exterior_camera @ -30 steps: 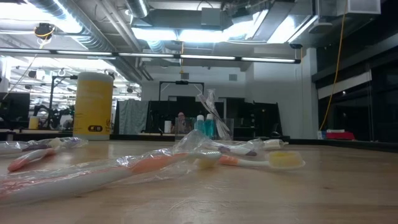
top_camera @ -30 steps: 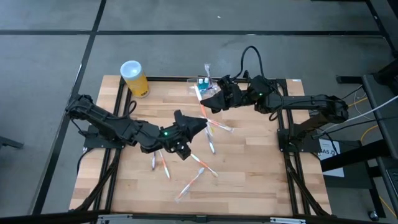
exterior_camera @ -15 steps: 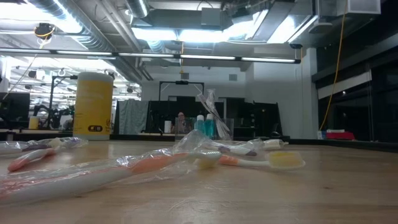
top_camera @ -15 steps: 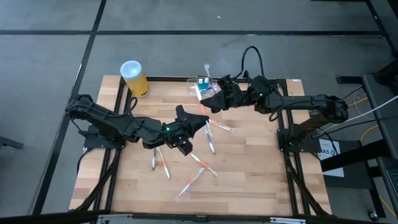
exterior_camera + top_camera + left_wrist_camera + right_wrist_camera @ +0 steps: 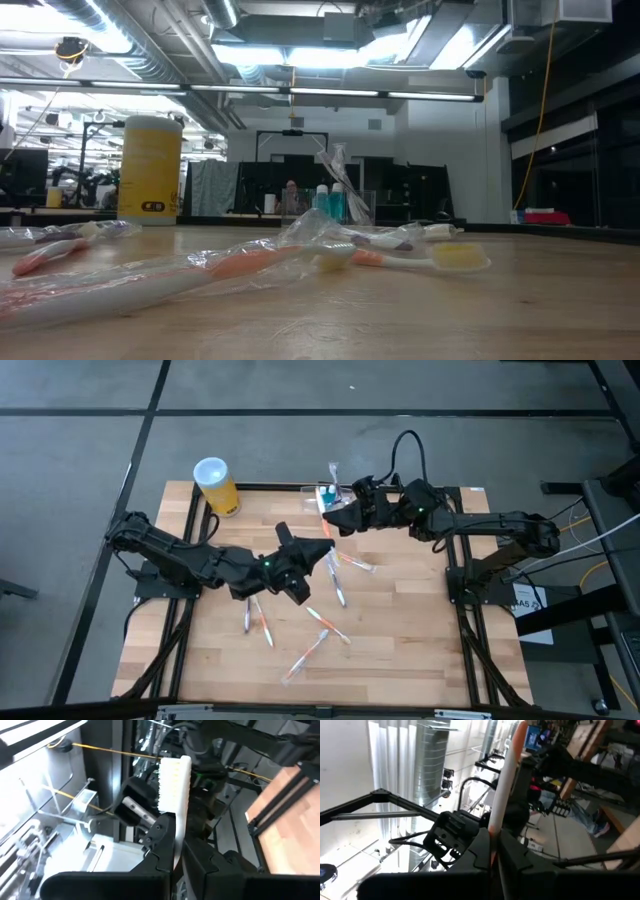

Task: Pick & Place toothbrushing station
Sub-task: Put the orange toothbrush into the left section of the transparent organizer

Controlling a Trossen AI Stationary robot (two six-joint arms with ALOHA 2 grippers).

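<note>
On the far left corner of the worktop [image 5: 400, 650] stands the yellow canister [image 5: 215, 485] with its white top, upright and well apart from everything else. In the low view it rises at the left behind the toothbrushes.

My left gripper [image 5: 322, 552] is near the middle of the worktop, lifted over the wood, and its fingers are pressed together on a white toothbrush [image 5: 172, 800]. In my left wrist view the brush stands up between the two dark fingers [image 5: 160, 850], with the bristle head at the top.

Below and to the right of this gripper, several loose toothbrushes [image 5: 325, 625] lie scattered on the wood, some in clear wrapping. In the low view they lie close in front, one with an orange handle [image 5: 245, 262].

The toothbrushing station [image 5: 322, 497], a clear plastic holder, stands at the far edge of the worktop, near the middle, with blue things inside it. In the low view it shows far back, behind the loose brushes.

My right gripper [image 5: 328, 528] is high above the worktop. It pinches a thin toothbrush with an orange and white handle [image 5: 506, 775], which stands up between the fingers [image 5: 482, 847].
</note>
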